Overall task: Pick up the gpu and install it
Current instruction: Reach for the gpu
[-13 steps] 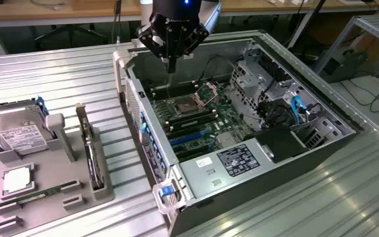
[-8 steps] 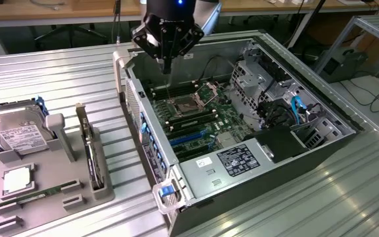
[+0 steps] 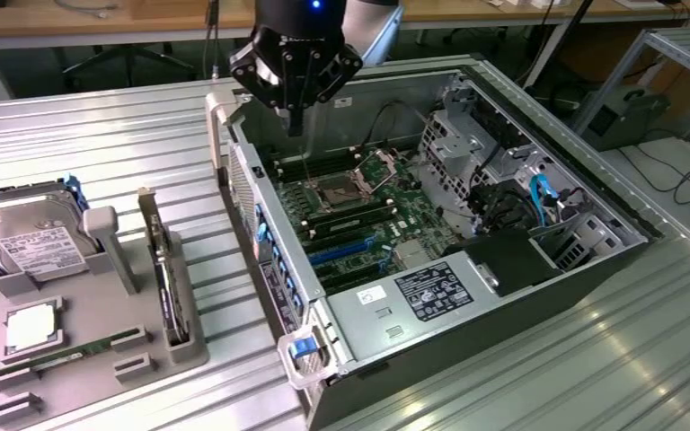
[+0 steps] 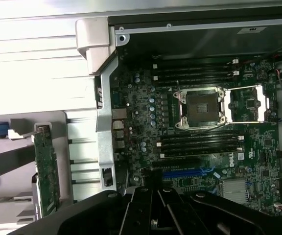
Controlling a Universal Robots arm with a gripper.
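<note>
GPU (image 3: 165, 269) is standing on edge in a slot along the gray holder's (image 3: 100, 305) edge nearest the open computer case (image 3: 501, 346), in the exterior view. The gripper (image 3: 295, 126) is hovering above the case's far corner, well apart from the card, its fingers pressed together on nothing. In the wrist view, the GPU (image 4: 47, 171) is sitting upright beside the case wall, and the gripper (image 4: 153, 215) is hanging over the motherboard (image 4: 204, 127).
</note>
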